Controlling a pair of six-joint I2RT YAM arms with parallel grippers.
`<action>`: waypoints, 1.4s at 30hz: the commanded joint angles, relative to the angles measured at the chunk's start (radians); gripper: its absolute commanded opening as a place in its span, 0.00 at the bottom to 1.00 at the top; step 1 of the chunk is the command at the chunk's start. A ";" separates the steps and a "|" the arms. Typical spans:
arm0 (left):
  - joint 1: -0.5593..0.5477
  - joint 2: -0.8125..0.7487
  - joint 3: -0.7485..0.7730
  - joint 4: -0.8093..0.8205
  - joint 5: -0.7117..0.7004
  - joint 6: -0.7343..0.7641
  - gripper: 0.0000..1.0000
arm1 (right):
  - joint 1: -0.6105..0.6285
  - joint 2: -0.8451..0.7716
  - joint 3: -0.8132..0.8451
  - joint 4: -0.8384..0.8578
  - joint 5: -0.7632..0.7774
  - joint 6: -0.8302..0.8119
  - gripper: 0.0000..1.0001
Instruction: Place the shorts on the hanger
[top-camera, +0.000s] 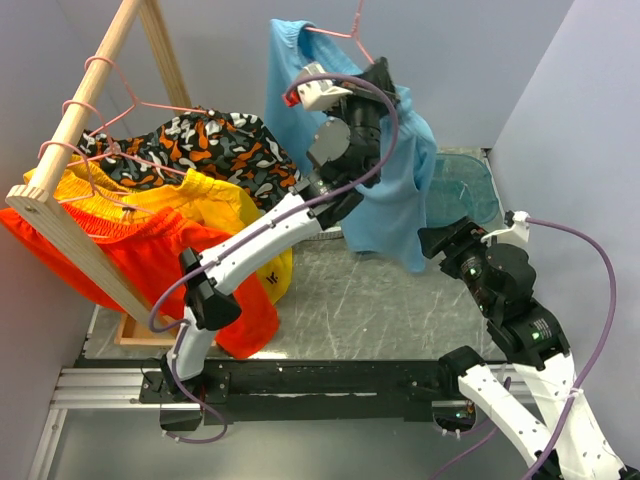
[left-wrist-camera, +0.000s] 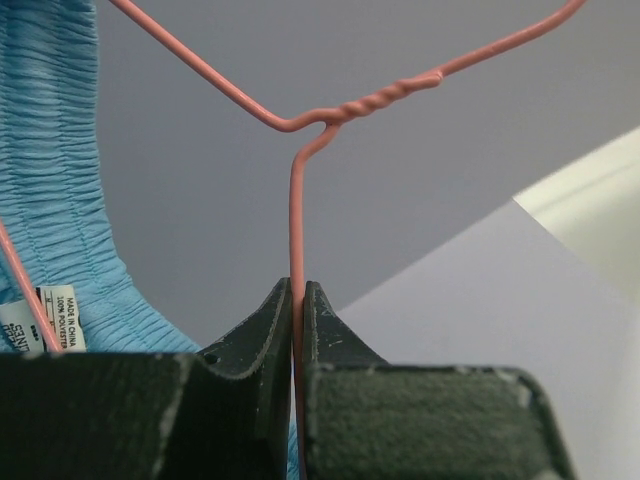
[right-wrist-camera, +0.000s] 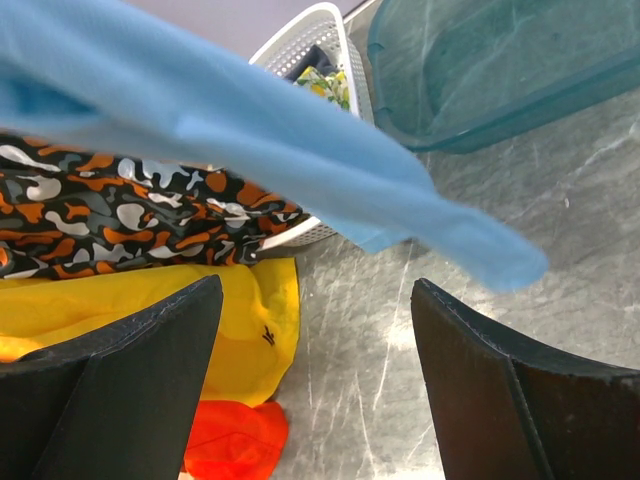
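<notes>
Item 1, left gripper (left-wrist-camera: 297, 300): I saw the jaws pinched tight on the hanger (left-wrist-camera: 296, 200) wire just past its twisted neck, raised high.

Item 2, shorts (top-camera: 385, 190): draped on that hanger, hanging above the table (top-camera: 400, 310). The white waistband tag (left-wrist-camera: 60, 322) read "MADE IN CHINA, 100% POLYESTER".

Item 3, right gripper (right-wrist-camera: 318, 292): jaws wide apart, holding nothing, near the shorts' hem.

Item 4, yellow shorts (right-wrist-camera: 150, 310): small black mark, unreadable.

Two robot arms (top-camera: 260, 250), four pairs of shorts (top-camera: 390, 200), four pink hangers (left-wrist-camera: 295, 220), one wooden rack (top-camera: 75, 250), one tub (top-camera: 470, 185), one basket (right-wrist-camera: 345, 60).
</notes>
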 joint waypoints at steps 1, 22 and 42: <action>0.071 -0.001 0.063 0.053 -0.041 0.030 0.01 | 0.009 0.004 -0.020 0.056 -0.012 0.003 0.83; 0.237 -0.015 0.016 0.141 -0.240 0.223 0.01 | 0.025 0.096 -0.028 0.118 -0.015 -0.027 0.84; 0.378 -0.050 -0.016 0.163 -0.286 0.237 0.01 | 0.035 0.196 0.003 0.177 -0.032 -0.050 0.85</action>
